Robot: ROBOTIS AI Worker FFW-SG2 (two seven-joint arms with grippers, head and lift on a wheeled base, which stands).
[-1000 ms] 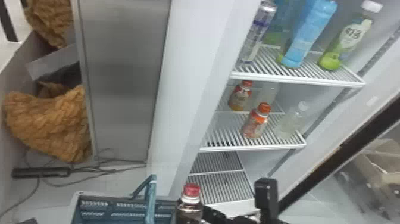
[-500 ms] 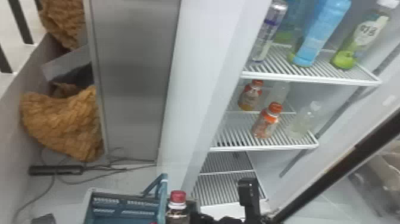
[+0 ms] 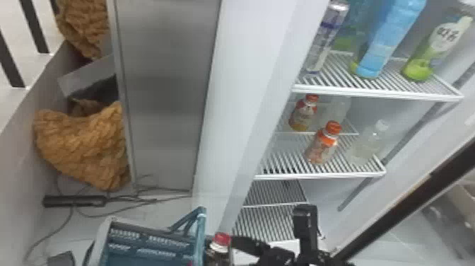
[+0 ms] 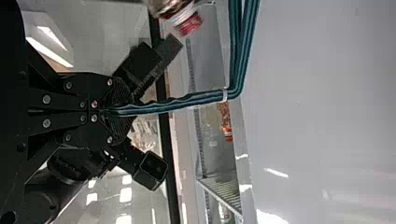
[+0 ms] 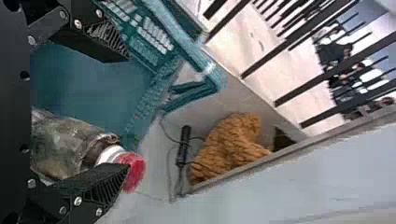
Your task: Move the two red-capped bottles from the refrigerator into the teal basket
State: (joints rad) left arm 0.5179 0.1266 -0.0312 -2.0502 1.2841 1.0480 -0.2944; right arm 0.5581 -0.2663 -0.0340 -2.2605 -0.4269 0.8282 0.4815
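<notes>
1. The refrigerator (image 3: 274,42) is standing open in the head view, its wire shelves being seen at the right.
2. The teal basket (image 3: 148,243) is sitting at the lower edge, near the refrigerator.
3. A brown cloth bundle (image 3: 84,148) is lying on the floor, beside the grey panel (image 3: 162,99).
4. The right gripper (image 3: 271,224) is being held with its two fingers well apart, one just beside the red-capped bottle (image 3: 220,247).
5. The left gripper (image 4: 119,112) is being kept clamped on the basket's handle (image 4: 173,105).
6. A blue bottle (image 3: 383,40), a green bottle (image 3: 422,53) and a slim silver bottle (image 3: 327,39) are standing on the upper shelf.
7. A power strip (image 3: 74,201) is lying on the floor near the brown cloth bundle.
8. The red-capped bottle is showing against the basket's inside in the right wrist view; whether it is resting in the basket or touching a finger cannot be told.
9. Two orange-capped bottles (image 3: 323,145) are standing on the shelf below, the nearer one beside a clear bottle (image 3: 365,145).
</notes>
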